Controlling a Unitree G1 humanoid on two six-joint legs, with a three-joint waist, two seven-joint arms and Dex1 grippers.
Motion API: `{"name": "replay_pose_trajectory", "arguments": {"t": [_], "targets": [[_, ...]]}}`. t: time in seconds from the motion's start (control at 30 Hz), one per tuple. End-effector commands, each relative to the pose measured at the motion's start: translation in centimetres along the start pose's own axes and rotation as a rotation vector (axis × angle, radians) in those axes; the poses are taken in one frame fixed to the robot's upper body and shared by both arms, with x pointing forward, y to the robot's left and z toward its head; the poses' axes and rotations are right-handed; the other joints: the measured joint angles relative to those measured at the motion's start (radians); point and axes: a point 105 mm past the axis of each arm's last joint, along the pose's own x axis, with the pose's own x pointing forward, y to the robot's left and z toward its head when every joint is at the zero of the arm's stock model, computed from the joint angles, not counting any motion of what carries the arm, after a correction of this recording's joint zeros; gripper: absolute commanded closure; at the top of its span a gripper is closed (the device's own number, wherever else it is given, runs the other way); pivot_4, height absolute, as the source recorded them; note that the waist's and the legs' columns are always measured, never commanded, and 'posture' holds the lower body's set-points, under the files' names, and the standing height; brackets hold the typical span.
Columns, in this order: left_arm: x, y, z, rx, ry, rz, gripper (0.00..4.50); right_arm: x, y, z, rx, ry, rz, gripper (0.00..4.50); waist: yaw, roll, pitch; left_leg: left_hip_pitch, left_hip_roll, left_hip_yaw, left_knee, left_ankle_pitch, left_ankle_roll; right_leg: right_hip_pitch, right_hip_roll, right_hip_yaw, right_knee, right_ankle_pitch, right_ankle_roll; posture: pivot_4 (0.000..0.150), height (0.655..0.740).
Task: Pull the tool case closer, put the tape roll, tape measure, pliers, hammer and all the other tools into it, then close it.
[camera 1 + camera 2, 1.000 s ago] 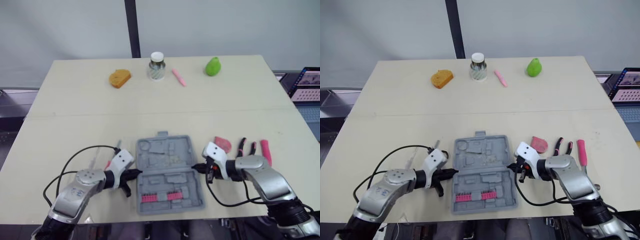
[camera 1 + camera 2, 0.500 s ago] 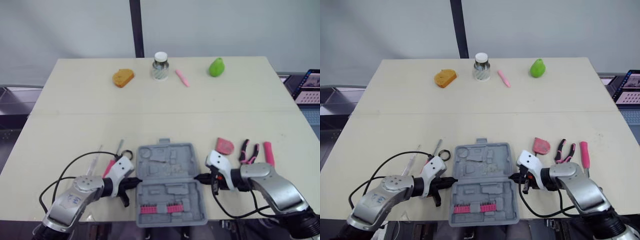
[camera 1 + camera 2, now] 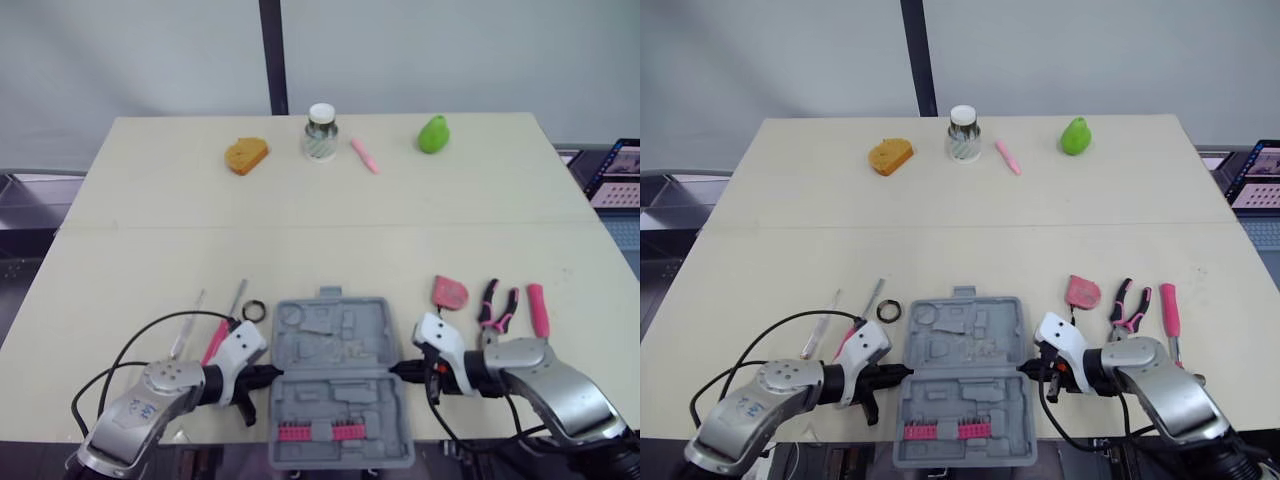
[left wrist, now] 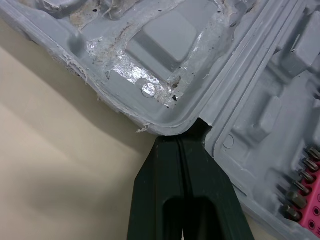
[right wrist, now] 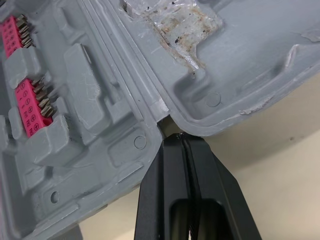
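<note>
The grey tool case point(image 3: 340, 345) lies open near the table's front edge, with a pink bit strip point(image 3: 312, 432) in its near half, which overhangs the edge. My left gripper point(image 3: 270, 373) is shut, its tips lodged in the hinge notch point(image 4: 200, 129) on the case's left side. On the right side, my right gripper point(image 3: 399, 370) is shut in the matching notch point(image 5: 165, 125). A small black tape roll point(image 3: 253, 311) and screwdrivers point(image 3: 216, 340) lie left of the case. A pink tape measure point(image 3: 449, 293), pliers point(image 3: 497, 305) and a pink-handled hammer point(image 3: 538, 308) lie to its right.
Along the far edge sit a slice of bread, a capped jar point(image 3: 320, 131), a pink marker point(image 3: 363, 155) and a green pear point(image 3: 433, 133). A laptop point(image 3: 615, 170) stands off the table at the right.
The case has slid toward the table's front edge with both grippers still at its hinge; its near half now overhangs. The loose tools have stayed in place.
</note>
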Motion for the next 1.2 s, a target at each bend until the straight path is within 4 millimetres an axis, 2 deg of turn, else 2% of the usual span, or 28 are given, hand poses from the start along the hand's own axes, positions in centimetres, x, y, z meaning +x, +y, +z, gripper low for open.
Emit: {"name": "replay_pose_trajectory", "arguments": {"t": [0.03, 0.33, 0.63, 0.9, 1.2], "targets": [[0.1, -1.2, -0.5, -0.014, 0.006, -0.048, 4.5, -0.2, 1.1, 1.2, -0.03, -0.046, 0.029, 4.42, 0.001, 0.0, 0.0, 0.0, 0.0, 0.0, 0.0, 0.0, 0.0, 0.0, 0.0, 0.0, 0.0, 0.0, 0.0, 0.15, 0.74], [0.0, -1.2, -1.0, -0.023, 0.019, -0.047, 4.5, -0.3, 1.7, 0.7, -0.012, -0.037, 0.037, 4.42, 0.0, 0.0, 0.0, 0.0, 0.0, 0.0, 0.0, -0.001, 0.0, 0.0, 0.0, 0.0, -0.001, 0.0, 0.0, 0.15, 0.74], [-0.1, -1.3, -1.2, -0.032, 0.02, -0.044, 4.5, -0.5, 1.4, 0.5, -0.006, -0.033, 0.026, 4.42, 0.0, 0.0, 0.0, 0.0, 0.001, 0.0, 0.0, -0.001, 0.0, 0.0, 0.0, 0.0, -0.001, 0.0, 0.0, 0.15, 0.74], [-0.2, -1.0, -1.2, -0.037, 0.016, -0.029, 4.5, -0.5, 1.0, 0.4, -0.008, -0.027, 0.016, 4.42, 0.001, 0.0, 0.0, 0.0, 0.001, 0.0, 0.0, -0.001, 0.001, 0.0, 0.0, 0.0, -0.001, 0.0, 0.0, 0.15, 0.74], [-1.7, -0.1, -1.9, -0.061, 0.025, 0.019, 4.5, -1.8, -0.5, -0.5, 0.006, -0.009, -0.047, 4.42, 0.0, 0.0, 0.0, 0.0, 0.001, 0.0, 0.0, -0.001, 0.001, 0.0, 0.001, 0.0, -0.002, 0.0, 0.0, 0.15, 0.74]]}}
